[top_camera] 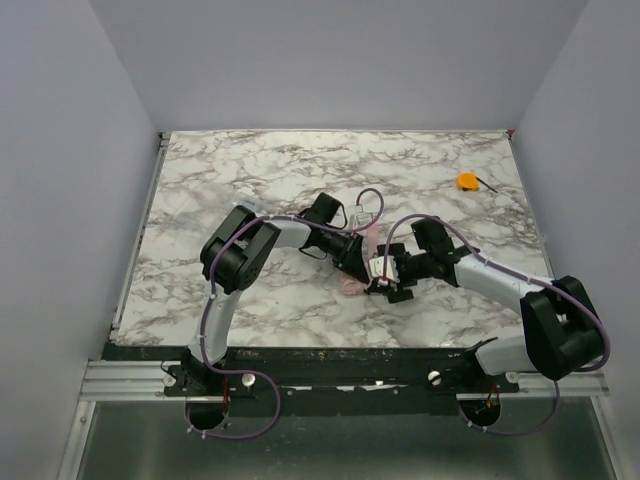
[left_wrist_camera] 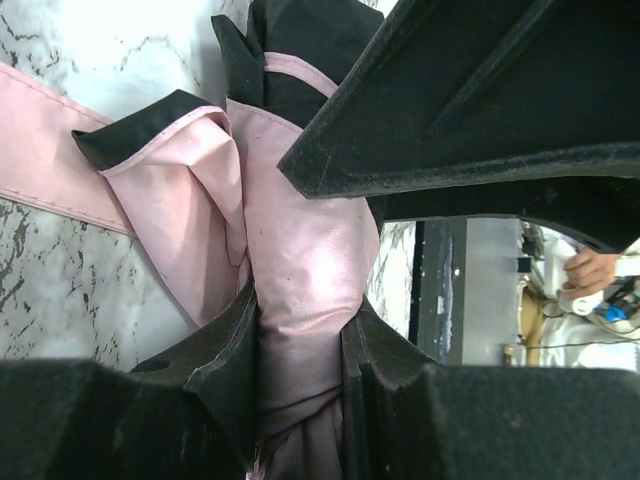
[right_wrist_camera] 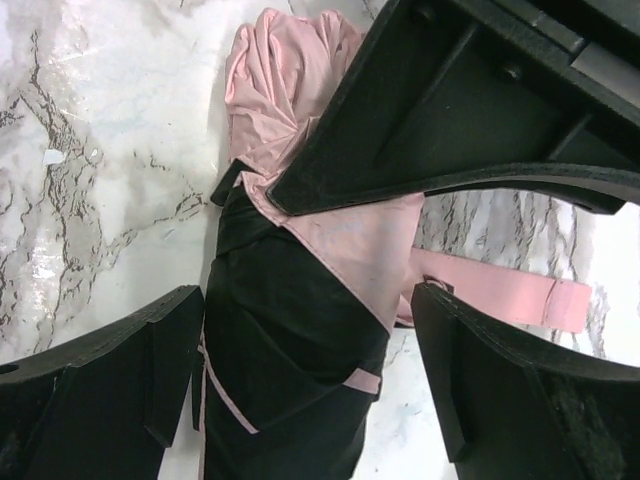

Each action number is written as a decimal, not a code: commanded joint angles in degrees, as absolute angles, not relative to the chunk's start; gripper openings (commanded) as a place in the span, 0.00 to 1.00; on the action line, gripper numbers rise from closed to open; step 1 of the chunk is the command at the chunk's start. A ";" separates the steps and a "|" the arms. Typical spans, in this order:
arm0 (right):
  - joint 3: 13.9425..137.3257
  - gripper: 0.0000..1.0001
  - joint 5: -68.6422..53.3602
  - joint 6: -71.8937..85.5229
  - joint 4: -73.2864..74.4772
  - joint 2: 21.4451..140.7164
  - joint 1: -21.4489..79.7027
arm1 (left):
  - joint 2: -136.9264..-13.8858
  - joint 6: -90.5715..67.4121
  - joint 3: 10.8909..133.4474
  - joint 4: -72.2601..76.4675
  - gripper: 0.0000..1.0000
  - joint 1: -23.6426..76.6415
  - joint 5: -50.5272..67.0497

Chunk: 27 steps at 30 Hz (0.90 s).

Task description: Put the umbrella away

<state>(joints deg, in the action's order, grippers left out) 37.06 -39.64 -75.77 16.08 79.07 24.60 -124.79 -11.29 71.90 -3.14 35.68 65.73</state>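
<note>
The pale pink folding umbrella (top_camera: 356, 262) lies folded on the marble table (top_camera: 250, 180) between both arms. Its canopy is pink outside and black inside (right_wrist_camera: 290, 330). My left gripper (top_camera: 350, 258) is shut on the bunched pink fabric (left_wrist_camera: 305, 300); both fingers press its sides. The pink strap (left_wrist_camera: 40, 140) lies flat on the marble, and it also shows in the right wrist view (right_wrist_camera: 500, 290). My right gripper (top_camera: 385, 275) is open, its fingers standing either side of the umbrella (right_wrist_camera: 300, 370) without touching it. The shaft and handle are hidden.
A small orange object (top_camera: 467, 181) lies at the far right of the table. Purple walls close the left, back and right sides. The table's near edge is a black rail (top_camera: 340, 360) by the arm bases.
</note>
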 commanded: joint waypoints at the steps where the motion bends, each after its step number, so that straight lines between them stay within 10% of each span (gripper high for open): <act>1: 34.93 0.90 -35.60 -72.45 13.11 79.28 26.36 | -133.83 -10.81 69.60 -19.03 0.04 36.60 52.86; 6: 35.21 0.69 -30.28 -67.55 11.89 82.41 28.44 | -134.56 -12.02 71.64 -19.90 0.05 36.70 53.11; 12: 40.61 0.10 -29.51 -64.66 20.93 86.99 29.08 | -129.25 -17.89 68.19 -10.38 0.31 36.74 49.14; 14: 42.98 0.07 -29.88 -63.45 25.24 88.51 29.01 | -122.69 -21.87 62.97 -0.97 0.52 36.68 44.72; 16: 45.08 0.04 -30.76 -63.91 30.16 89.86 28.99 | -115.92 -24.34 57.85 7.18 0.98 36.64 40.72; 27: 51.44 0.02 -34.84 -67.12 46.26 97.69 25.11 | -84.27 -19.05 28.38 36.73 0.98 36.61 19.93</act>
<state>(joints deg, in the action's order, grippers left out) 53.60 -38.48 -67.40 31.24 92.53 27.11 -91.39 -22.74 37.54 21.23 36.77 30.98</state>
